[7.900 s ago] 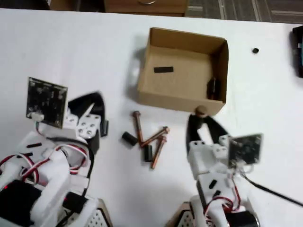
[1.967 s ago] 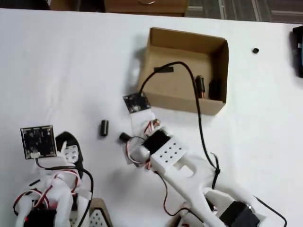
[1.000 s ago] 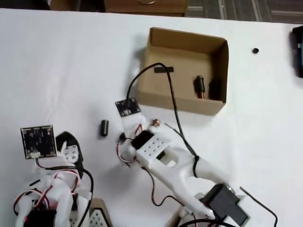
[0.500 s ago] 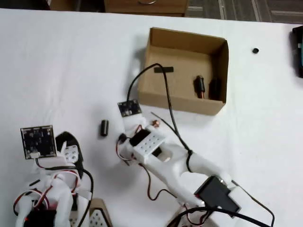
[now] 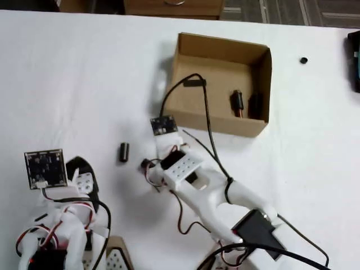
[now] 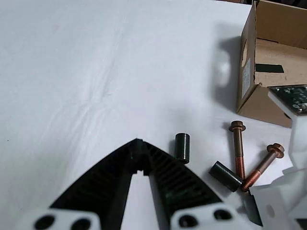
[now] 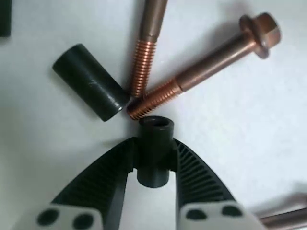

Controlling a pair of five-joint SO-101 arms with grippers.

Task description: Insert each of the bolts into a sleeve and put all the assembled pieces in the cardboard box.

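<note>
- Right tool (image 7: 154, 152) clamped on a black sleeve (image 7: 154, 143), its bore facing the wrist camera, low among the loose parts on the surface (image 5: 67, 67).
- Threaded tip of the slanted bolt (image 7: 206, 67) lies just beside the held sleeve. A spare sleeve (image 7: 91, 81) lies close by.
- Left tool (image 6: 139, 143) pinched together and empty, set back from the parts.
- Two assembled pieces are in the cardboard box (image 5: 224, 40).
- Step in hand, as I read it: sleeve pickup for mating. The next move calls for lining the bore up with a bolt's threads and sliding it on straight.
</note>
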